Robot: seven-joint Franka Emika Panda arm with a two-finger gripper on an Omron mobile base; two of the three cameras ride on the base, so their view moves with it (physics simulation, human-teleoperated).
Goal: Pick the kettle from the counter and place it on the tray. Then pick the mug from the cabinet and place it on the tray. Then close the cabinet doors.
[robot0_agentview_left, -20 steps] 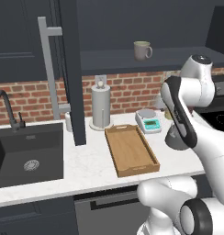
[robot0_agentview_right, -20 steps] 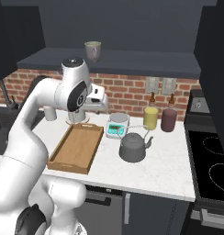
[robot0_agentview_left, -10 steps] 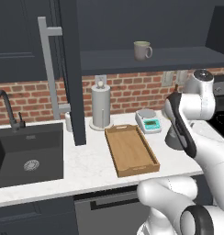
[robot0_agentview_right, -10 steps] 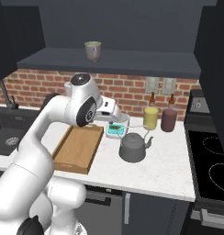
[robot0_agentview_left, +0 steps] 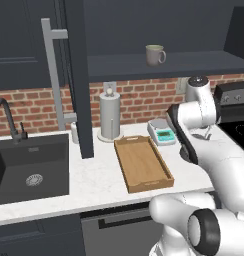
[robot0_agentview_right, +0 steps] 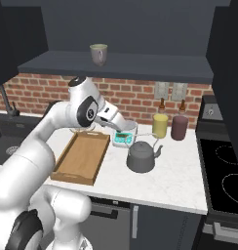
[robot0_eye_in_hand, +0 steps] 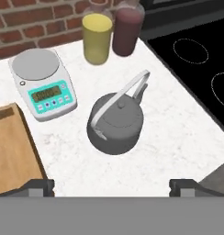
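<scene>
While the kettle sits on the surface between scale and stove, beside the tray, the gripper hangs above it, spread wide, apparently lining up on the arched handle.

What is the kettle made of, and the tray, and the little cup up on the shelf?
The kettle looks like dull dark grey metal: smooth, with a thin pale wire handle. The tray looks like wood: light brown with faint grain lines and a matt finish. The cup is probably glazed pottery: thick-walled, plain grey-green, though it is too small to be sure.
</scene>
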